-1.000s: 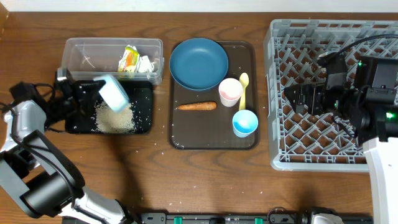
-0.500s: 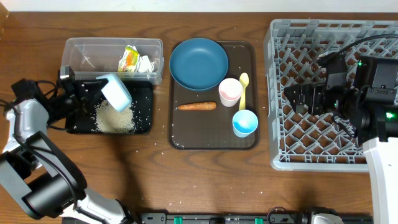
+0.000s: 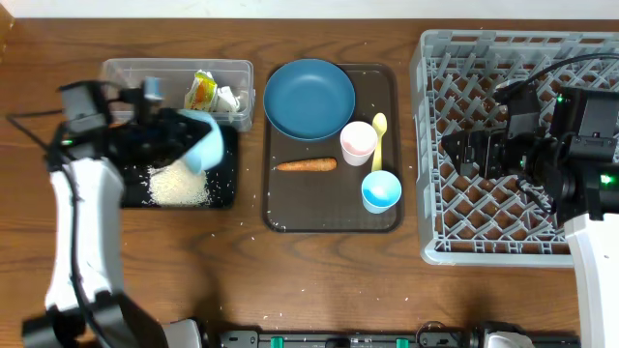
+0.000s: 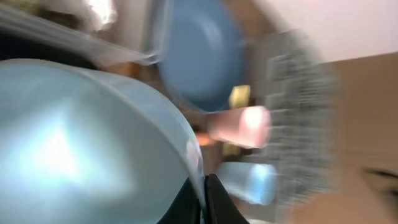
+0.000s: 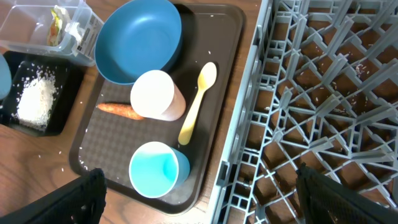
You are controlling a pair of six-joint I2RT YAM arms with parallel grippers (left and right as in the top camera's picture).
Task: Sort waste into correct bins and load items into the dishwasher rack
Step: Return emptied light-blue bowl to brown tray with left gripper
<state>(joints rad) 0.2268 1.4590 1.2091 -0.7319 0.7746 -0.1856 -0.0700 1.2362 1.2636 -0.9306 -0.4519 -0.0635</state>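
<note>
- Dark fingers of the left gripper (image 4: 204, 200) pinch the rim of the smaller light blue bowl (image 3: 205, 145), which fills most of the blurred left wrist view.
- From overhead, the bowl hangs tilted on its side above the shallow black rectangular tray (image 3: 224, 193), close to the near wall of the clear plastic rectangular tub (image 3: 174, 66).
- The heap of white rice grains (image 3: 177, 184) lies in the black tray below, and the crumpled yellow-green-and-white wrapper (image 3: 200, 91) sits in the tub.
- On the dark brown serving tray (image 3: 329, 217) are the big dark blue bowl (image 3: 309, 99), pink-white cup (image 3: 358, 142), pale yellow spoon (image 3: 379, 135), light blue cup (image 3: 381, 190) and small orange carrot (image 3: 306, 165).
- The carrot is the one piece of waste not yet binned.
- The right gripper (image 5: 205, 202) is spread wide and empty above the large square grey plastic dishwasher rack (image 3: 503, 253); no item shows in the rack.
- The step in hand looks like the close of tipping rice into the tray.
- Whether grains cling inside the bowl cannot be told.
- Next, the bowl likely needs setting down on the dark brown serving tray, near the carrot.
</note>
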